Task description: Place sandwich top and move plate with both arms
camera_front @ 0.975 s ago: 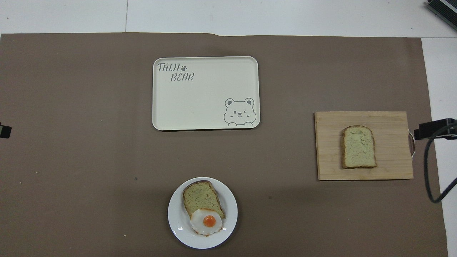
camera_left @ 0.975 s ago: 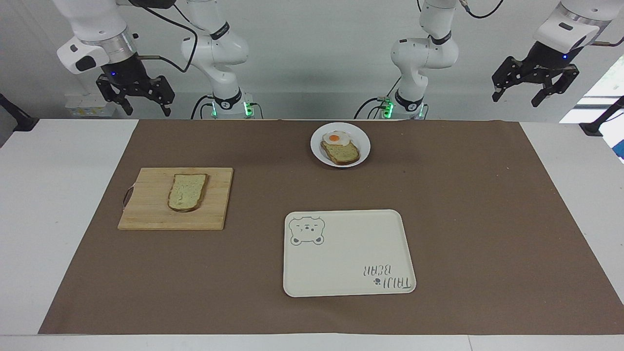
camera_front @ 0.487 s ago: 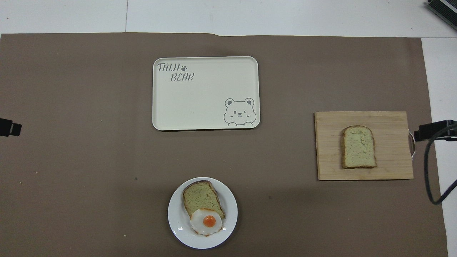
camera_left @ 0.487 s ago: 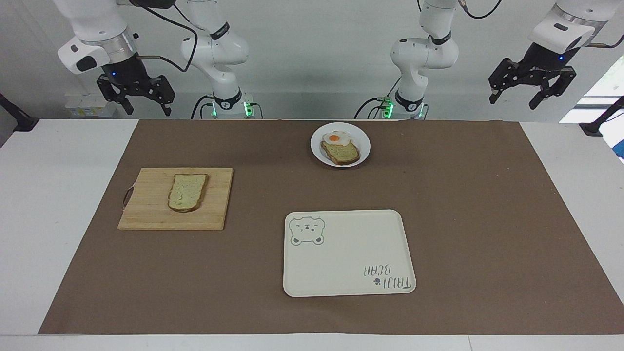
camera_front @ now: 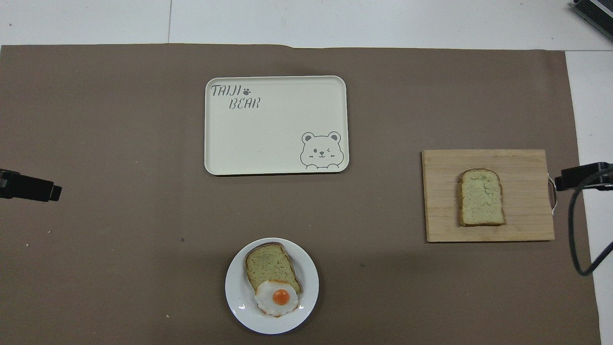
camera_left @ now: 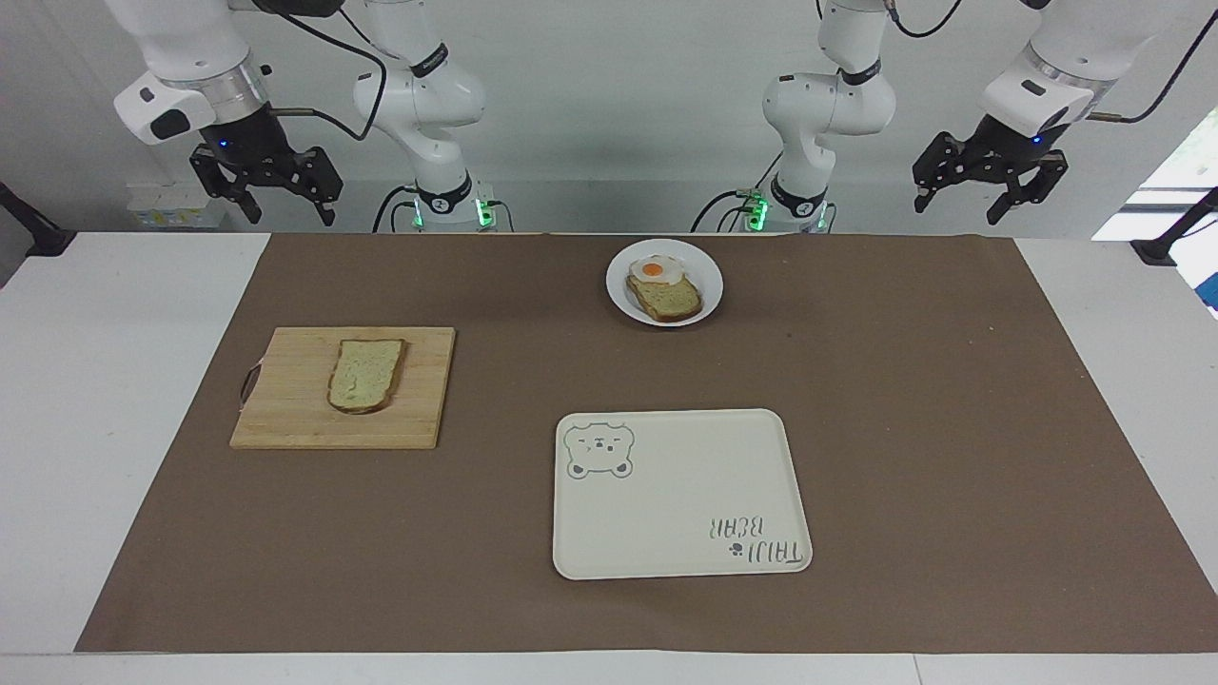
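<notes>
Sandwich top [camera_left: 366, 374]: one bare slice with pale speckled crumb and brown crust, lying flat on a wooden cutting board [camera_left: 285, 419] toward the right arm's end of the table, untouched by either gripper. Plate [camera_left: 706, 271]: small, round, white, set close to the robots near the middle of the table, well apart from the board; it carries a second bread slice [camera_left: 668, 299] with a fried egg [camera_left: 655, 270] lying partly over the slice's robot-side end. Tray [camera_left: 680, 495]: cream, rectangular, with a bear drawing and lettering, farther from the robots than the plate, nothing on it. Brown mat [camera_left: 933, 428]: covers the white table [camera_left: 95, 400] under all items. Right gripper [camera_left: 276, 198]: raised in the air at the right arm's end, over the table's right side, about midway front to back, fingers spread apart, holding nothing. Left gripper [camera_left: 971, 195]: raised in the air at the left arm's end, over the mat's left edge, about midway front to back, fingers spread apart, holding nothing. In the overhead view only a dark tip of each gripper enters at the side edges.
</notes>
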Available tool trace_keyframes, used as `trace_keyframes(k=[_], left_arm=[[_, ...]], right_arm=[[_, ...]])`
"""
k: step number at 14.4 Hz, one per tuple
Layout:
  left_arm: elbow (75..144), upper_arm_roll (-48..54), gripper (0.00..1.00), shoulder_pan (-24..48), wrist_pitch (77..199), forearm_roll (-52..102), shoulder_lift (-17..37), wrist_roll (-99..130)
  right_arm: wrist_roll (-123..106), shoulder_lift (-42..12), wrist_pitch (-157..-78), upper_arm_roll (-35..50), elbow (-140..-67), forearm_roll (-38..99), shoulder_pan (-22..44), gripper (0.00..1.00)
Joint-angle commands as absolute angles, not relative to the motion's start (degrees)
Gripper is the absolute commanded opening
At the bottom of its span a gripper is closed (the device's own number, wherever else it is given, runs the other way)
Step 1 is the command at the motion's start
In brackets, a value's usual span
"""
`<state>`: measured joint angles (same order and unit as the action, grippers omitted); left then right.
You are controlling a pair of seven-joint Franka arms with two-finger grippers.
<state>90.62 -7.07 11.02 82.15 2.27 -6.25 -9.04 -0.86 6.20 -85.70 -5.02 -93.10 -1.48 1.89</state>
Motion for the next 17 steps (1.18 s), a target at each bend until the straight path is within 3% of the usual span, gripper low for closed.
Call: trace_keyframes(k=[1, 8, 11, 15, 17], left_arm=[[93.2, -7.4, 1.00, 12.0, 84.0, 1.4, -8.2, -8.1], [92.4, -7.5, 1.00, 11.4, 84.0, 1.1, -7.7, -8.2], [89.1, -7.8, 1.00, 11.3, 82.4, 1.0, -5.5, -8.7], [80.2, -8.2, 1.00, 11.3, 77.7, 1.4, 1.0, -8.7], [79.8, -8.2, 1.00, 11.3, 77.4, 1.4, 1.3, -8.7]], right_arm=[[-2.2, 7.6, -86.0, -4.9, -94.7, -0.8, 1.4, 1.00], [-2.8, 7.8, -86.2, -4.9, -96.1, -0.5, 1.3, 1.00], [-2.5, 8.3, -90.1, -4.9, -99.5, -0.3, 1.4, 1.00], [-2.6, 5.7, -96.1, -4.9, -101.1, 1.4, 1.4, 1.00], [-3.0, 3.3, -98.3, -4.8, -101.8, 1.5, 1.4, 1.00]])
